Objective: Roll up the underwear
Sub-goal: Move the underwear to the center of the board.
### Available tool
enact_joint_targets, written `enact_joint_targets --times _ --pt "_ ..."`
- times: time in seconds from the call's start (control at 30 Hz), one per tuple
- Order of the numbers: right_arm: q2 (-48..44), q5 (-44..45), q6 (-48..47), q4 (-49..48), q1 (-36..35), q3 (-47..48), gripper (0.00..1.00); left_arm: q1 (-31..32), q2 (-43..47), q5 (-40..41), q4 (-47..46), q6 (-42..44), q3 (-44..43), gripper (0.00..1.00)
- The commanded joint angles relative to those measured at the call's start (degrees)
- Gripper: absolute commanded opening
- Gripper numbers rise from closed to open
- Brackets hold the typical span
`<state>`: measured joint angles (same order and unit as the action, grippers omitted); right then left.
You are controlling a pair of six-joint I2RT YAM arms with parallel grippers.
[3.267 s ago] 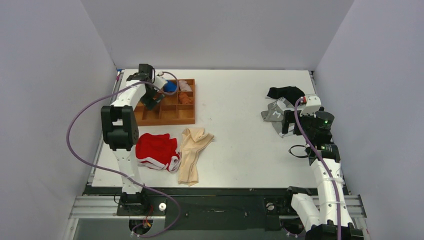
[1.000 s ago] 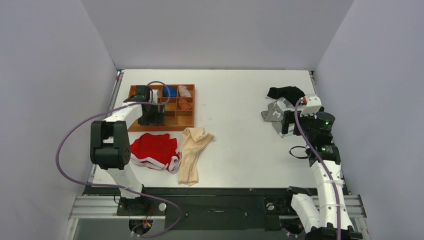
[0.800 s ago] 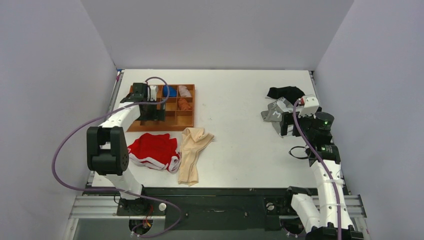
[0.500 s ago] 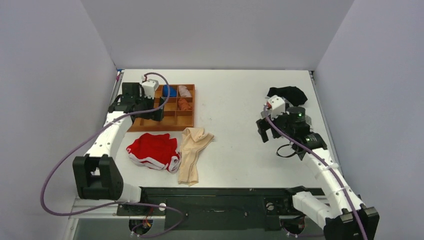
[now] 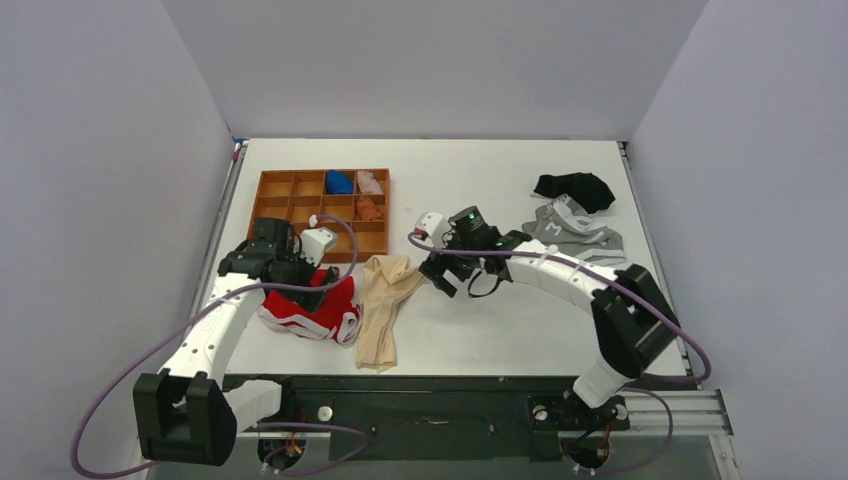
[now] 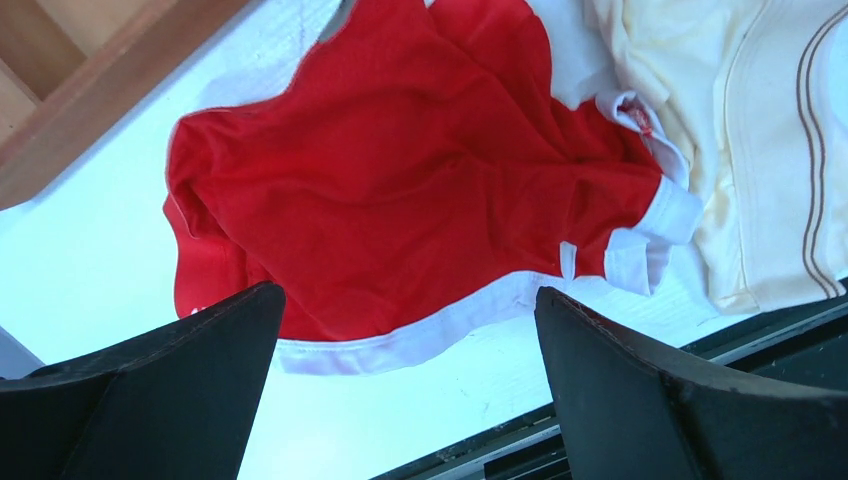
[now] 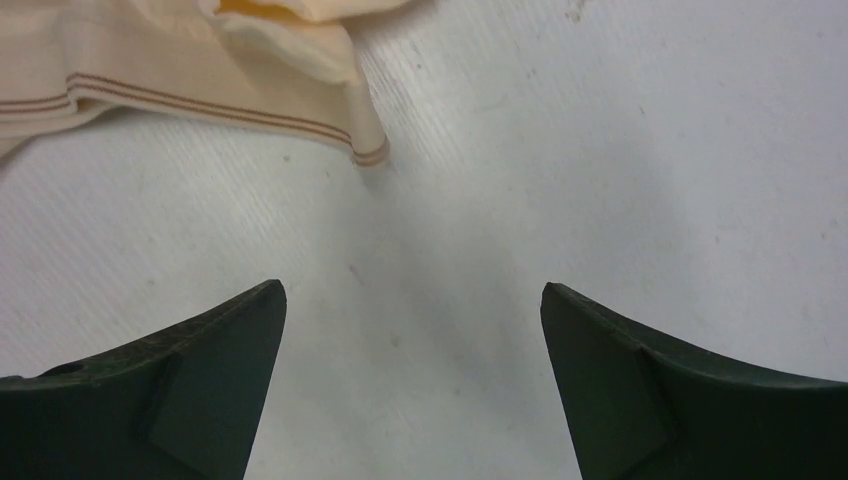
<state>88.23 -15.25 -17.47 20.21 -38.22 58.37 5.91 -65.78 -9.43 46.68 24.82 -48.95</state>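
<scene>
**Left to right.** Left gripper (image 6: 405, 295), fingers apart, has come off the wooden tray (image 5: 365, 244) and now hangs over the red garment (image 5: 322, 308). The underwear (image 5: 383, 305) lies unrolled (a long cream strip) touching the red garment's right side. Right gripper (image 7: 413, 290), likewise spread and empty, has swung in from the grey garment (image 5: 578, 228) to the strip's far end. Both arms seem staged for a first grasp, and rolling has not begun.

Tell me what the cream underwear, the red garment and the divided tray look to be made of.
Cream underwear: soft matte knit, likely cotton; it folds limply, with thin brown stripes along its hem. Red garment: thin matte cloth, maybe jersey, creasing loosely, with white banded trim. Divided tray: apparently wood, brown, smooth, not glossy.
</scene>
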Motion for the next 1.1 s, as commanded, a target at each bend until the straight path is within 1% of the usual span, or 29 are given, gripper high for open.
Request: enact_joint_targets --times 0.0,0.1,0.23,0.3,0.37,0.4,0.43,0.47,0.5,0.53,0.57,0.6,0.63,0.67,0.87,0.93,1.03,1.07 --pt "7.4 -2.9 3.0 -6.5 -2.6 7.0 0.94 0.5 2.4 0.2 -0.4 3.1 2.6 0.97" --pt "12.6 -4.7 3.6 -6.9 -3.3 9.9 0.93 1.0 2.0 1.0 -1.7 4.3 4.8 0.97" --pt "16.7 -6.7 3.7 -6.9 -4.2 12.9 0.91 1.9 -0.1 3.7 -3.2 5.8 6.4 0.98" --pt "18.6 -7.6 3.8 -6.5 -4.5 14.3 0.87 2.4 -1.1 3.9 -3.6 6.0 6.4 0.98" --pt "20.7 -8.7 3.9 -5.2 -4.9 16.3 0.79 3.2 -1.7 3.9 -4.2 5.5 6.5 0.98" --pt "21.5 -9.1 4.0 -4.5 -5.0 18.1 0.71 3.5 -1.8 4.0 -4.3 5.4 6.6 0.99" --pt "23.1 -9.9 4.1 -2.9 -5.0 19.1 0.65 4.2 -1.7 4.0 -4.6 5.2 6.5 0.99" --pt "24.4 -10.2 4.2 -0.8 -5.0 20.9 0.52 4.6 -1.6 4.2 -4.7 4.8 6.5 0.99" --pt "24.8 -10.5 4.2 0.1 -4.9 22.4 0.46 5.5 -1.5 4.2 -4.7 4.5 6.4 0.99" --pt "24.9 -10.5 3.9 2.1 -4.7 22.9 0.34 6.1 -1.4 4.4 -4.9 4.3 6.4 0.99" --pt "24.4 -10.0 3.6 2.8 -4.4 23.1 0.28 7.3 -1.3 4.5 -5.0 3.8 6.5 0.98" --pt "23.1 -9.7 3.2 3.7 -4.1 22.8 0.16 8.0 -1.1 4.5 -5.2 3.5 6.5 0.98" --pt "22.1 -9.1 3.1 4.0 -3.1 21.7 0.10 9.5 -1.0 4.4 -5.3 3.2 6.5 0.98" --pt "19.8 -8.9 3.1 4.6 -1.9 21.0 0.01 10.9 -0.9 4.2 -5.8 3.0 6.5 0.98" --pt "10.3 -6.9 1.8 11.6 6.6 17.4 0.00 16.2 -1.8 1.8 -8.6 1.6 5.3 0.97" --pt "7.6 -5.6 1.0 12.7 8.9 15.7 0.00 18.8 -3.5 2.2 -9.4 0.8 4.4 0.97" --pt "4.9 -4.3 0.3 13.8 11.0 14.5 0.00 22.3 -8.1 5.1 -10.3 -0.2 3.0 0.99" --pt "4.2 -4.1 0.2 14.0 11.7 14.2 0.00 24.0 -9.0 5.8 -11.0 -0.5 2.9 0.98"
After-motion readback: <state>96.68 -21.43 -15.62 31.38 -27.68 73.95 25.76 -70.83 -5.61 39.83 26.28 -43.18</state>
